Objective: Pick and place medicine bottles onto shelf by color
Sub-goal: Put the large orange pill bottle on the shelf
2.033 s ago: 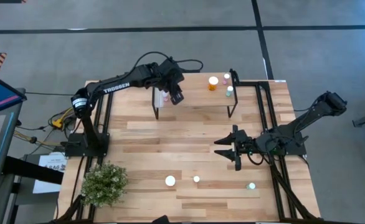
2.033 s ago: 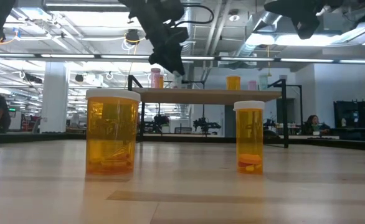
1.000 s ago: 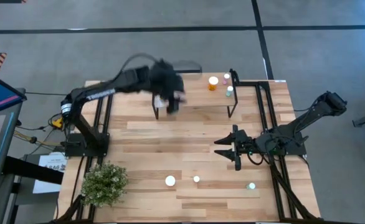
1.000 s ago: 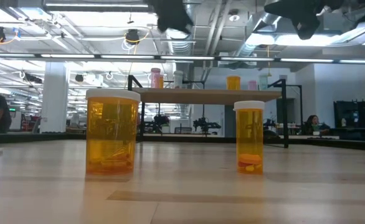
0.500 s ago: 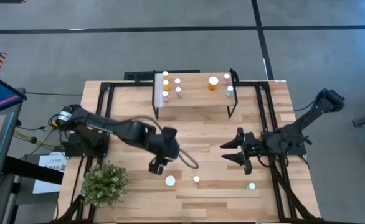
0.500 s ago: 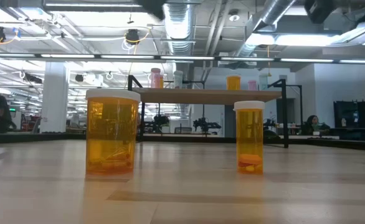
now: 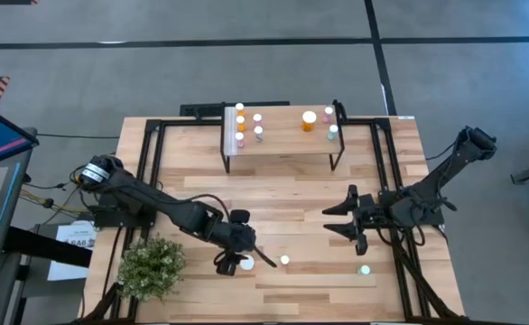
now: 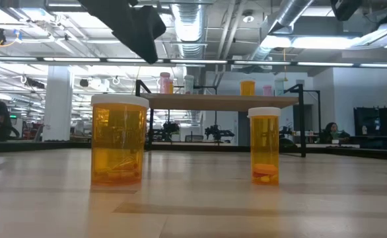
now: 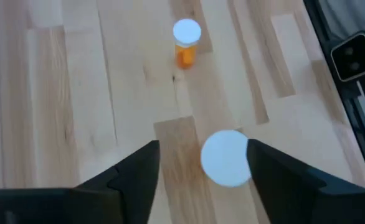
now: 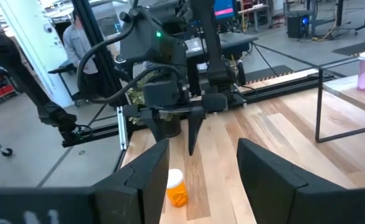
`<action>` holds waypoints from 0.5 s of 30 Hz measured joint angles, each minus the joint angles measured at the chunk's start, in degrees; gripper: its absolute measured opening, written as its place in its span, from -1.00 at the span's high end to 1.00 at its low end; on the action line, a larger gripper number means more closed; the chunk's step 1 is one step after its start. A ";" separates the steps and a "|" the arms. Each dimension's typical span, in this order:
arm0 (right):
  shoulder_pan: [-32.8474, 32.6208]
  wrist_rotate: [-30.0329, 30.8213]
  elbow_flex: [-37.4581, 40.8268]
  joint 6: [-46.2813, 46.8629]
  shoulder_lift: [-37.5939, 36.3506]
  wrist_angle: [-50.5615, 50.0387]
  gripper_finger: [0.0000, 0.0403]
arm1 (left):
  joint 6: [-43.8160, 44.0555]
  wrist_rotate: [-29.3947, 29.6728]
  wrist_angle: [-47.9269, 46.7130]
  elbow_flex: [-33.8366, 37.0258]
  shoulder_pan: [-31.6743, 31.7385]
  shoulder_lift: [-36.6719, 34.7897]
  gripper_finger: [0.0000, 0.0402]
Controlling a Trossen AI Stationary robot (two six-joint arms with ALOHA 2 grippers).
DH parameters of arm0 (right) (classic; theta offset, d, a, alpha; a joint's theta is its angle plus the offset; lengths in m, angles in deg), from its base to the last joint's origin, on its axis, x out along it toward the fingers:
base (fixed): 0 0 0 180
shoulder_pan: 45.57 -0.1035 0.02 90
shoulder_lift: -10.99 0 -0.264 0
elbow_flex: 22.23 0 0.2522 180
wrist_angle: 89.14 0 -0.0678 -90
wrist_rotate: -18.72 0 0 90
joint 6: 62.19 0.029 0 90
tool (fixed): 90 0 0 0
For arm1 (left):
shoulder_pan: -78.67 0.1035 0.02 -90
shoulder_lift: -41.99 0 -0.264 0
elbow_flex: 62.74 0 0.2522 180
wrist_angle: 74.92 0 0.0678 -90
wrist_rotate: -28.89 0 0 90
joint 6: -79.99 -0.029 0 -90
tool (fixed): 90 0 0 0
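Open-plan workshop with ceiling ducts behind a light wooden table (image 7: 283,194). At its far edge stands the shelf (image 7: 283,144), carrying pink, orange and pale green bottles in two groups: five at the left end (image 7: 240,125), three at the right (image 7: 310,120). Three bottles remain on the near part of the table: a large orange bottle (image 7: 246,263), a small orange bottle (image 7: 284,260) to its right, and a green one (image 7: 365,269) farther right.

The left arm reaches across the near table; the left gripper (image 7: 233,255) hovers above the large bottle (image 9: 225,157), fingers (image 9: 132,171) spread wide, holding nothing. In its wrist view the white cap sits off-centre, close to one finger. The right gripper (image 7: 348,217) waits near the table's middle right, also spread and empty.

Step in hand, by judgement: approach to pick the large orange bottle. The next move calls for centring the fingers about the cap, descending, then closing; off-centre contact could tip the bottle. Its place would be with the orange ones on the shelf.
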 joint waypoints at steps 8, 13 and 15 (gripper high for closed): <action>0.02 0.00 0.00 0.02 0.10 -0.11 -0.04 | 1.98 1.16 6.73 5.54 -1.71 0.00 -0.59; 0.00 -0.01 0.00 0.02 0.10 -0.16 -0.03 | 2.59 1.46 9.83 6.70 -3.39 0.00 -0.67; 0.02 -0.01 0.00 0.02 0.10 -0.18 -0.03 | 2.63 1.59 10.99 7.46 -4.01 0.00 -0.67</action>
